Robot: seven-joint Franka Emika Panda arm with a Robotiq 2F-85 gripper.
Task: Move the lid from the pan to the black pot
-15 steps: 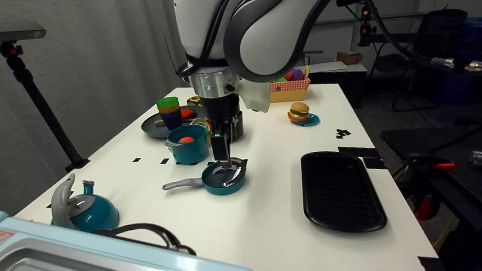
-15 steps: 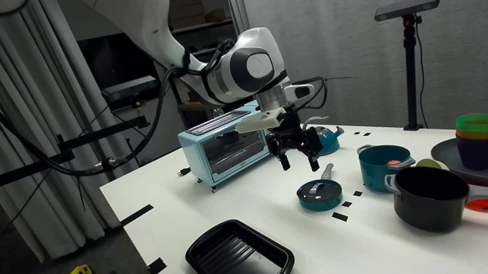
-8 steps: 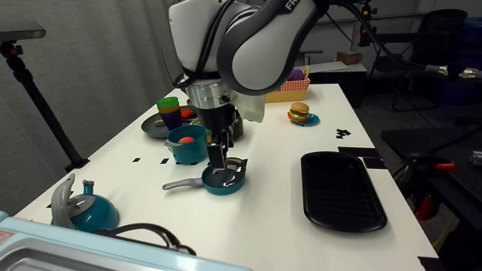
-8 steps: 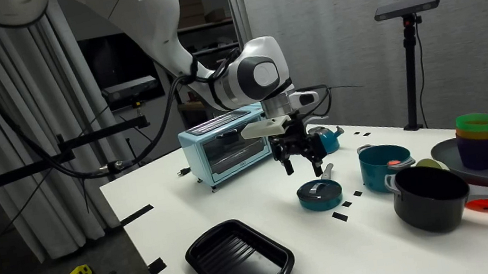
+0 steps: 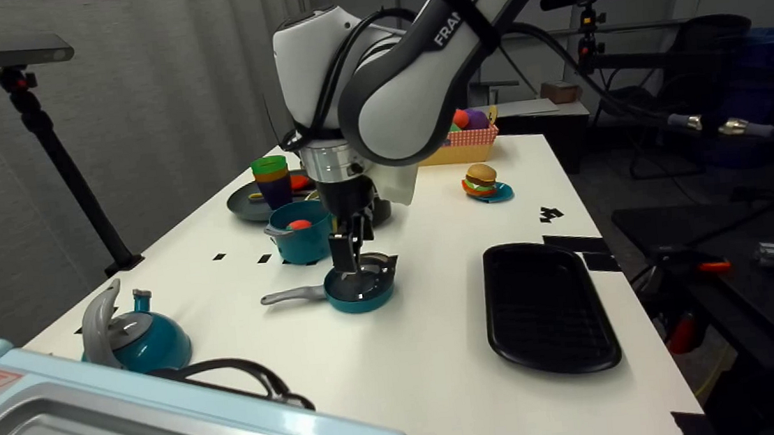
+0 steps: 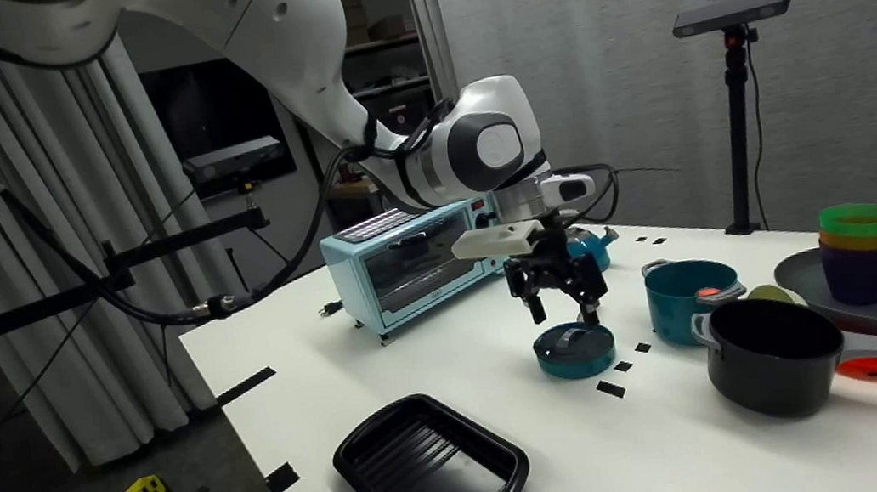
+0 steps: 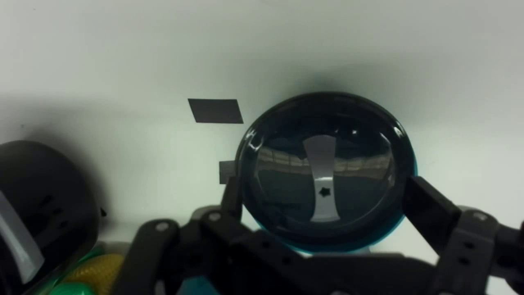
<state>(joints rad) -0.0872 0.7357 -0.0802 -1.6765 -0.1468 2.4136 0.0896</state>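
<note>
The dark glossy lid with a grey strap handle sits on the teal pan; in the wrist view the lid fills the middle. The pan's grey handle shows in an exterior view. My gripper is open and empty, pointing down a little above the lid. In the wrist view its fingertips appear on either side of the lid, with the strap between them. The black pot stands uncovered with a grey handle; it is partly cut off in the wrist view.
A deeper teal pot stands beside the black pot. A grey platter with stacked cups lies behind. A black tray, a teal kettle, a light-blue oven and a toy burger are also on the table.
My open gripper has moved down closer to the lid, shifting right in an exterior view. The lid, pan and black pot have not moved.
</note>
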